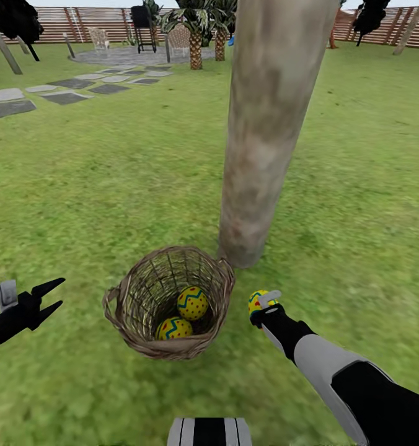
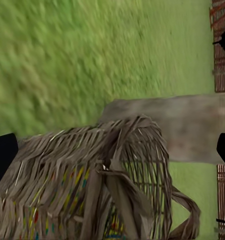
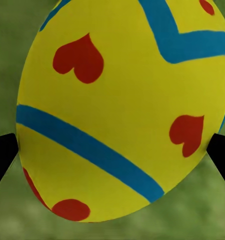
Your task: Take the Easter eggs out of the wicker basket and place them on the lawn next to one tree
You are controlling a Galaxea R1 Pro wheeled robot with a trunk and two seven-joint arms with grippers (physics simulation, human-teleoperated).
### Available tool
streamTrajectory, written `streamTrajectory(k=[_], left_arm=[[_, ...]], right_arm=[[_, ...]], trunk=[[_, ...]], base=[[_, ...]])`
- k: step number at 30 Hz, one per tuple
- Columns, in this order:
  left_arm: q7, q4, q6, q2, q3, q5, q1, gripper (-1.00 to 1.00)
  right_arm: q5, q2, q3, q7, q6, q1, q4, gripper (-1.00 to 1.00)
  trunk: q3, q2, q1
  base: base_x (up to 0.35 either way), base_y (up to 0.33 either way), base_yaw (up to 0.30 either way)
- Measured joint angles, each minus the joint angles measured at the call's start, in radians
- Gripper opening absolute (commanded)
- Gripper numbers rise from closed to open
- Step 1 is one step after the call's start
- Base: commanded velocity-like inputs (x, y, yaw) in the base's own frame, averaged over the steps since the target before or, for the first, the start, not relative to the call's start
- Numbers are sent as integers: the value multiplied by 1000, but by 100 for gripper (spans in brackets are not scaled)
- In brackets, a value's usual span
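right arm (image 1: 352,378): black w/ grey forearm panel. left gripper (image 1: 53,296): black pointed fingers, grey block on wrist. base (image 1: 209,432): grey, black stripes.

Flat, even daylight lies over the whole garden, with no clear direction to it and no glare anywhere. The lawn (image 1: 110,186) carries almost no cast shadows; only a faint darkening sits at the foot of the tree (image 1: 268,124). Grass texture turns smeary and soft toward the head view's lower edge. In the left wrist view the grass is heavily blurred, while the wicker basket (image 2: 92,180) stays fairly crisp. In the right wrist view the Easter egg (image 3: 122,110) is sharp and evenly lit, with the green behind it dim and out of focus.
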Motion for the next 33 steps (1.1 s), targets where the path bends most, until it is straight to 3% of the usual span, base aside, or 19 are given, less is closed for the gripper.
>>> streamTrajectory(k=[6, 13, 33], left_arm=[[0, 0, 0, 3, 0, 0, 0, 100], [1, 1, 1, 4, 0, 1, 0, 100], [0, 3, 2, 4, 1, 0, 0, 100]], right_arm=[[-5, 5, 0, 1, 11, -78, 25, -100], [-2, 6, 0, 1, 9, -81, 67, -100], [1, 6, 1, 9, -10, -80, 22, -100]], trunk=[[-23, -1, 3], [-50, -3, 6], [-128, -8, 15]], base=[[0, 0, 0], [0, 0, 0], [0, 0, 0]])
